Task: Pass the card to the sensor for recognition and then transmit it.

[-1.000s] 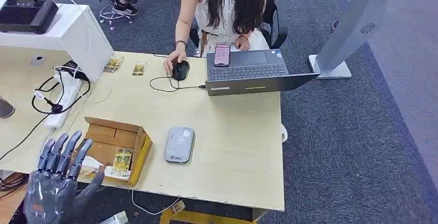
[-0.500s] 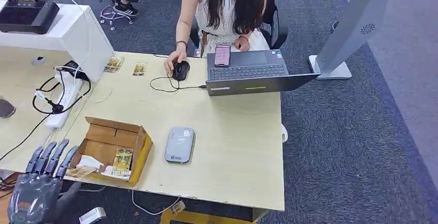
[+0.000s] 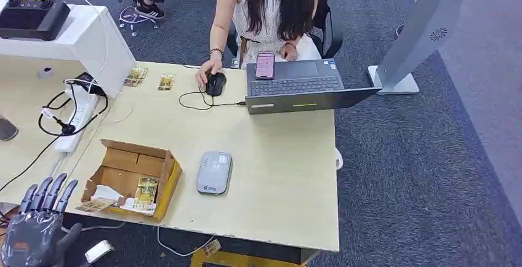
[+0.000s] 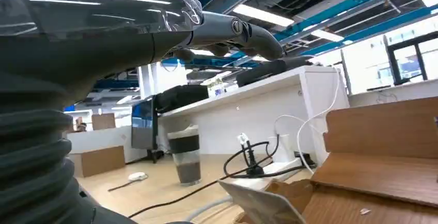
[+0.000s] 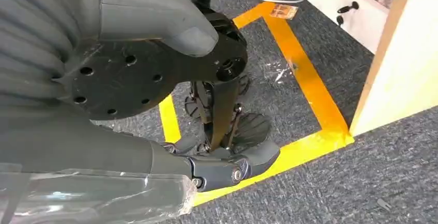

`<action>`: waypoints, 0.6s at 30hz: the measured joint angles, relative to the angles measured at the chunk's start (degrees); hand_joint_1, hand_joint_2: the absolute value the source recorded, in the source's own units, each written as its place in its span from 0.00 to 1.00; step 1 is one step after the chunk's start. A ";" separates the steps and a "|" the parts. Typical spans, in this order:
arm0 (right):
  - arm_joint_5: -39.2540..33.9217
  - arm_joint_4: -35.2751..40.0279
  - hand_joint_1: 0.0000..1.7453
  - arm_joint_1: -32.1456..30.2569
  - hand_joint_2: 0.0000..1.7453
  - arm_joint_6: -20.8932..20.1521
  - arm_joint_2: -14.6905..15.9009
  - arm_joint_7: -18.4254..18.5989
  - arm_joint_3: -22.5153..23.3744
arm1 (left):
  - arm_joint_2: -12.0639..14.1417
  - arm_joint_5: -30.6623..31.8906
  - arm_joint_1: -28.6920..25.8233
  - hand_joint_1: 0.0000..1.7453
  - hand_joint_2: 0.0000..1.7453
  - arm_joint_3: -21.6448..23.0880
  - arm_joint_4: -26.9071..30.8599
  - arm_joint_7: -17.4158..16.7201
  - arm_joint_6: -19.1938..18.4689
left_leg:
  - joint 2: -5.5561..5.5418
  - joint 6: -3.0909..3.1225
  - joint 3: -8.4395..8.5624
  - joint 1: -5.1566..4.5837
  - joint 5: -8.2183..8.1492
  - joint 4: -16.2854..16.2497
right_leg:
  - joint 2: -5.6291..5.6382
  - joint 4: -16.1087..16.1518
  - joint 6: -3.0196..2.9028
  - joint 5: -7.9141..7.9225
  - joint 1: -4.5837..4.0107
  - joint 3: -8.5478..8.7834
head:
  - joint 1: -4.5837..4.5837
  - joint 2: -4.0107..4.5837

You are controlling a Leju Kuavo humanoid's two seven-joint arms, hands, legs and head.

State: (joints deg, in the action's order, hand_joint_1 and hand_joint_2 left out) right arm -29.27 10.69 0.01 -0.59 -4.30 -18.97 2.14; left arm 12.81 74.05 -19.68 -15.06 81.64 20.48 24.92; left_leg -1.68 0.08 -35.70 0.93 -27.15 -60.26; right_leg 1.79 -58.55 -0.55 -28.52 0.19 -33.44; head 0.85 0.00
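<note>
My left hand (image 3: pixel 34 230) hangs off the near left corner of the table (image 3: pixel 277 175), fingers spread and empty, just beside the open cardboard box (image 3: pixel 132 178) but not touching it. In the left wrist view the fingers (image 4: pixel 243 30) reach out across the upper part of the picture with nothing between them. My right hand (image 5: pixel 222 167) hangs at my side above the floor by the yellow tape, its fingers loosely apart and holding nothing as far as I can see. The card (image 3: pixel 146 192) I take to be the one for the job lies in the box at its near right side, with another card (image 3: pixel 93 205) resting at the box's near left edge close to my fingers; which of the two is meant I cannot tell. The grey sensor (image 3: pixel 213 172) sits flat on the table just to the right of the box, with nothing on it. By my reckoning the task is done: the card has been shown to the sensor and let go in the box, and my hand has drawn back. No steps are left.
</note>
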 joint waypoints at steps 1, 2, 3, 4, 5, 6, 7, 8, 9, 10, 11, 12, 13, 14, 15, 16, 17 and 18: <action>0.07 0.00 0.00 -0.03 1.00 0.00 -0.05 0.02 0.00 | -0.15 0.00 -0.07 0.00 1.00 -0.24 -0.09 0.07 0.00 | 0.00 0.00 0.00 0.00 0.00 0.00 | -0.01 0.00 0.00 0.00 0.00 0.00 | -0.02 0.00; 0.15 0.00 0.00 -0.05 1.00 0.00 -0.09 0.04 0.00 | -0.33 0.02 -0.13 0.00 1.00 -0.55 -0.22 0.13 -0.02 | 0.00 0.00 0.00 0.00 0.00 0.00 | 0.00 0.00 0.00 0.00 0.00 0.00 | 0.00 0.00; 0.31 0.00 0.00 -0.07 1.00 0.02 -0.11 0.04 -0.02 | -0.44 0.06 -0.12 0.00 1.00 -0.76 -0.33 0.24 -0.06 | 0.00 0.00 0.00 0.00 0.00 0.00 | 0.00 0.00 0.00 0.00 0.00 -0.01 | 0.00 0.00; 0.31 0.00 0.00 -0.08 1.00 0.33 -0.11 -0.09 0.00 | -0.53 0.18 -0.08 0.00 1.00 -0.90 -0.44 0.77 -0.15 | 0.00 0.00 0.01 0.00 0.00 0.00 | 0.00 0.00 0.00 0.00 0.00 -0.01 | 0.00 0.00; 0.31 0.00 0.00 -0.05 1.00 0.89 -0.11 -0.33 -0.02 | -0.63 0.35 0.02 0.00 1.00 -0.92 -0.50 1.29 -0.39 | -0.01 0.00 0.01 -0.01 0.00 0.00 | -0.01 0.00 0.00 0.00 0.00 -0.01 | 0.02 0.00; 0.39 0.00 0.00 -0.01 1.00 1.03 -0.11 -0.42 -0.02 | -0.72 0.55 0.19 0.00 1.00 -0.92 -0.55 1.44 -0.74 | -0.01 0.00 0.01 0.00 0.00 0.00 | -0.02 0.00 0.00 0.00 0.00 0.00 | 0.00 0.00; 0.48 0.00 0.00 0.04 1.00 1.03 -0.09 -0.42 0.00 | -0.83 0.83 0.45 0.00 1.00 -0.90 -0.55 1.58 -1.09 | -0.01 0.00 0.01 0.00 0.00 0.00 | -0.02 0.00 0.00 0.00 0.00 0.00 | -0.02 0.00; 0.63 0.00 0.00 0.09 1.00 1.03 -0.05 -0.41 0.00 | -0.90 0.92 0.70 0.00 1.00 -0.90 -0.57 1.55 -1.35 | -0.01 0.00 0.01 0.00 0.01 0.00 | -0.02 0.00 0.00 0.00 0.00 0.01 | 0.00 0.00; 0.74 0.00 0.00 0.11 1.00 1.03 -0.02 -0.42 -0.02 | -0.92 1.12 0.93 0.00 1.00 -0.90 -0.57 1.49 -1.51 | 0.00 -0.01 0.02 0.00 0.01 0.00 | -0.01 0.00 0.00 0.00 0.00 0.01 | 0.00 0.00; 0.92 0.00 0.00 0.13 1.00 1.03 -0.02 -0.42 0.00 | -0.96 1.22 1.10 0.00 1.00 -0.90 -0.57 1.29 -1.68 | 0.00 -0.01 0.03 0.00 0.01 0.00 | -0.01 0.00 0.00 0.00 0.00 0.01 | 0.00 0.00; 1.14 0.00 0.00 0.14 1.00 1.12 -0.05 -0.42 -0.02 | -1.13 1.31 1.17 0.00 1.00 -0.90 -0.57 1.09 -1.68 | 0.00 -0.01 0.03 0.00 0.01 0.00 | -0.01 0.00 0.00 0.00 0.00 0.01 | 0.00 0.00; 1.20 0.00 0.00 0.15 1.00 1.14 -0.05 -0.42 -0.02 | -1.18 1.38 1.19 0.00 1.00 -0.90 -0.57 1.01 -1.68 | 0.00 -0.01 0.03 0.00 0.01 0.00 | -0.01 0.00 0.00 0.00 0.00 0.01 | 0.00 0.00; 1.33 0.00 0.00 0.15 1.00 1.18 -0.05 -0.41 -0.02 | -1.25 1.44 1.19 0.00 1.00 -0.90 -0.57 0.88 -1.68 | 0.00 -0.01 0.03 0.00 0.01 0.00 | -0.01 0.00 0.00 0.00 0.00 0.01 | 0.00 0.00; 1.57 0.00 0.00 0.15 1.00 1.27 -0.05 -0.41 -0.02 | -1.36 1.57 1.19 0.00 1.00 -0.87 -0.55 0.66 -1.68 | 0.00 -0.01 0.04 0.00 0.01 0.00 | -0.01 0.00 0.00 0.00 0.00 0.01 | -0.02 0.00; 1.66 0.00 0.00 0.18 1.00 1.55 -0.07 0.00 -0.02 | -1.42 1.62 1.20 0.00 1.00 -0.87 -0.55 0.50 -1.66 | 0.00 -0.01 0.03 0.00 0.01 0.00 | -0.01 0.00 0.00 0.00 0.00 0.01 | 0.00 0.00; 1.66 -0.02 0.00 0.21 1.00 1.71 -0.07 0.64 -0.02 | -1.42 1.62 1.25 0.00 1.00 -0.87 -0.57 0.33 -1.60 | 0.00 -0.01 0.03 0.00 0.01 0.00 | -0.01 0.00 0.00 0.00 0.00 0.00 | 0.00 0.00; 1.66 -0.02 0.00 0.23 1.00 1.79 -0.07 0.90 -0.02 | -1.44 1.64 1.29 0.00 1.00 -0.88 -0.57 0.16 -1.57 | 0.00 -0.01 0.03 0.00 0.01 0.00 | -0.01 0.00 0.00 0.00 0.00 0.01 | 0.00 0.00; 1.66 -0.02 0.00 0.24 1.00 1.79 -0.07 1.18 -0.02 | -1.44 1.64 1.48 0.00 1.00 -0.85 -0.57 0.07 -1.53 | 0.00 -0.01 0.03 0.00 0.00 0.00 | -0.01 0.00 0.00 0.00 0.00 0.00 | 0.00 0.00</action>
State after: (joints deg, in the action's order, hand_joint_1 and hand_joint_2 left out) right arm -27.61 10.67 0.25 1.20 -4.37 -17.79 2.12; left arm 11.37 75.69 -18.20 -15.91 81.07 20.55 23.39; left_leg -1.68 0.08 -35.67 0.93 -27.14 -60.26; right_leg 1.78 -58.55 -0.56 -28.52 0.19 -33.44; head 0.85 0.00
